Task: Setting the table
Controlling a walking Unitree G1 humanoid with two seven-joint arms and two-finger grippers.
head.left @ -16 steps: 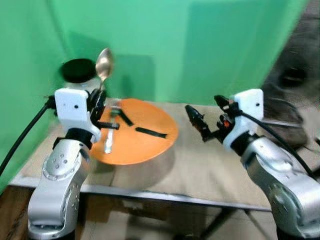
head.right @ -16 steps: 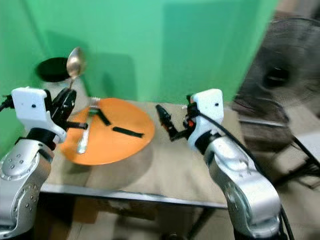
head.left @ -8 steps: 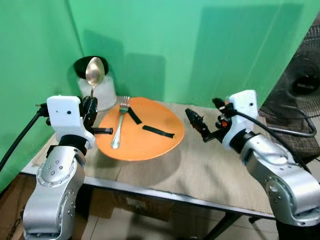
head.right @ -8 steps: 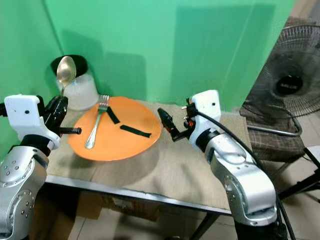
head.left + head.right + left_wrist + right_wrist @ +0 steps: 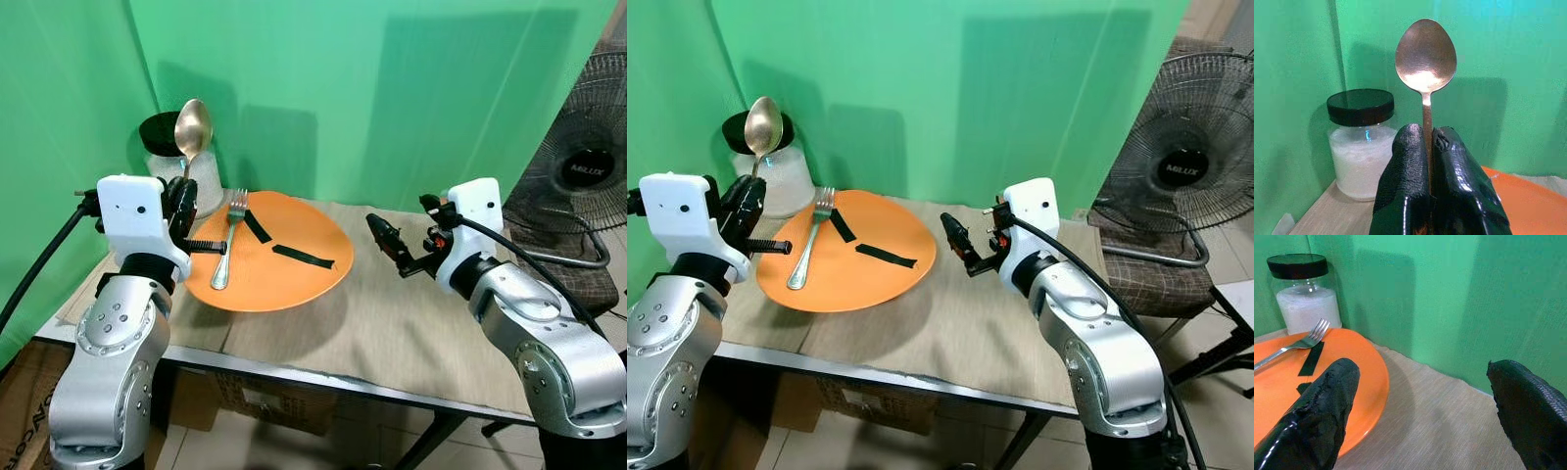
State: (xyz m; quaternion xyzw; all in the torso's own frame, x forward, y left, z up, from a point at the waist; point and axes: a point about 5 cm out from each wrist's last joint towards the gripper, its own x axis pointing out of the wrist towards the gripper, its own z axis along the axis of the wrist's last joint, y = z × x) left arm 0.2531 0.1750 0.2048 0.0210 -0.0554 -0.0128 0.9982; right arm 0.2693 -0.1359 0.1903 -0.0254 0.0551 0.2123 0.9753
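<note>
left gripper [image 5: 1426, 147] is raised at the left edge of the table [image 5: 392, 323], fingers pinched tight on the handle of a spoon [image 5: 192, 129], which stands upright with its bowl up top. right gripper [image 5: 384, 240] hovers over the table to the right of the plate [image 5: 294, 279], fingers spread wide with nothing between them, pointing toward the plate's rim but not touching it.

the table has a beige cloth-like top. the orange plate sits on its left half, round, just beside the left gripper. a fork [image 5: 227, 245] lies on the plate's left part, tines toward the back wall, handle toward the near edge. two black strips [image 5: 302, 257] lie on the plate too, one by the fork's tines, one nearer the middle; can't tell what they are.

behind the plate, in the back left corner, a glass jar [image 5: 1358, 152] with a black lid, holding something white. in the eye views the spoon's bowl overlaps the jar's lid.

green backdrop [image 5: 392, 98] behind and to the left. off to the right, beyond the table, a black standing fan [image 5: 1195, 166] and a checked seat or cushion [image 5: 1156, 269] under it.
</note>
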